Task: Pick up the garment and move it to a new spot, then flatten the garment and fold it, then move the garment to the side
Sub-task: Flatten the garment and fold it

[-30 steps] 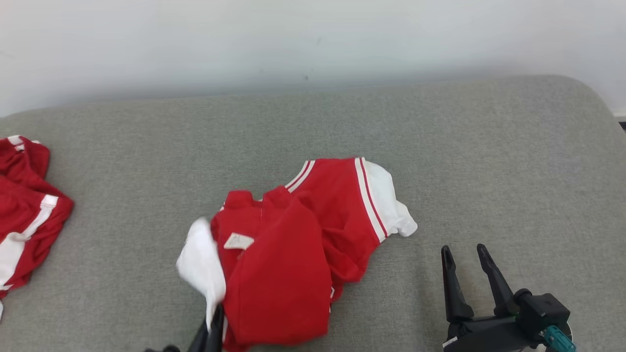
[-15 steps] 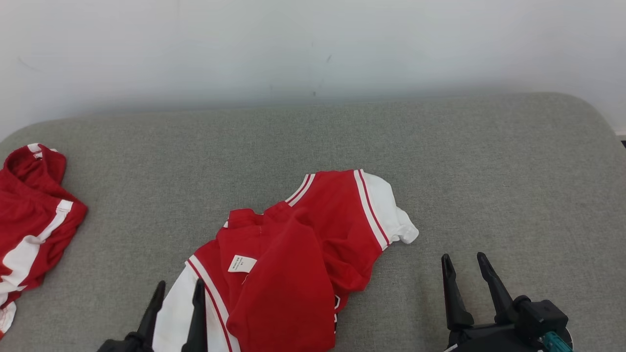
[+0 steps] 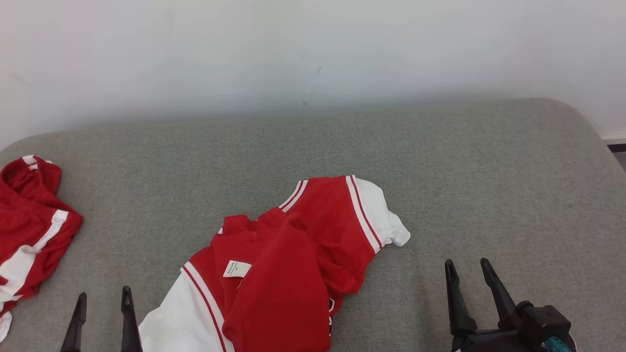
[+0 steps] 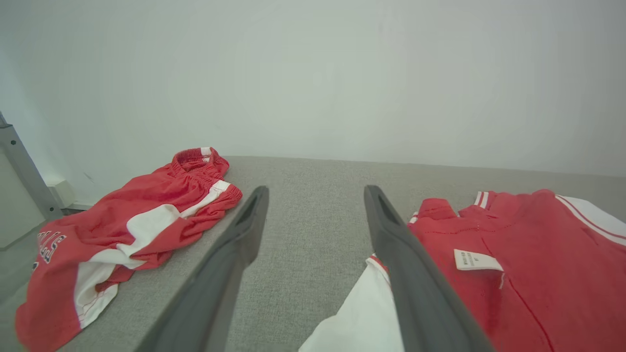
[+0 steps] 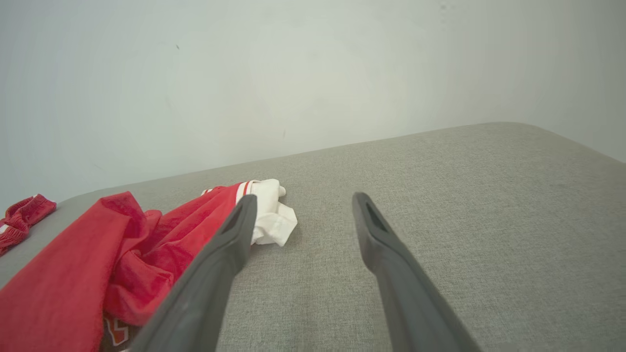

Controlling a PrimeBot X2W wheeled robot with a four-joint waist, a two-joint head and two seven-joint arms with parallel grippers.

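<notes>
A red shirt (image 3: 293,264) with white sleeves lies crumpled in the near middle of a grey fabric-covered surface (image 3: 489,171), with a pale wall (image 3: 293,49) behind it. One white sleeve (image 3: 381,215), edged with red and white stripes, points toward the far right, while the other sleeve (image 3: 181,318) spreads flat toward the near left edge. A small white label (image 3: 237,269) shows on the red cloth. The left gripper (image 3: 104,292) hovers just left of the near sleeve, its two dark fingers spread apart and holding nothing. In the left wrist view, one finger (image 4: 415,283) overlaps that sleeve's edge; whether they touch is unclear. The right gripper (image 3: 466,261) sits to the right of the shirt, apart from it, also spread and empty. A second red and white garment (image 3: 29,220) lies bunched at the far left edge, well apart from the shirt.
</notes>
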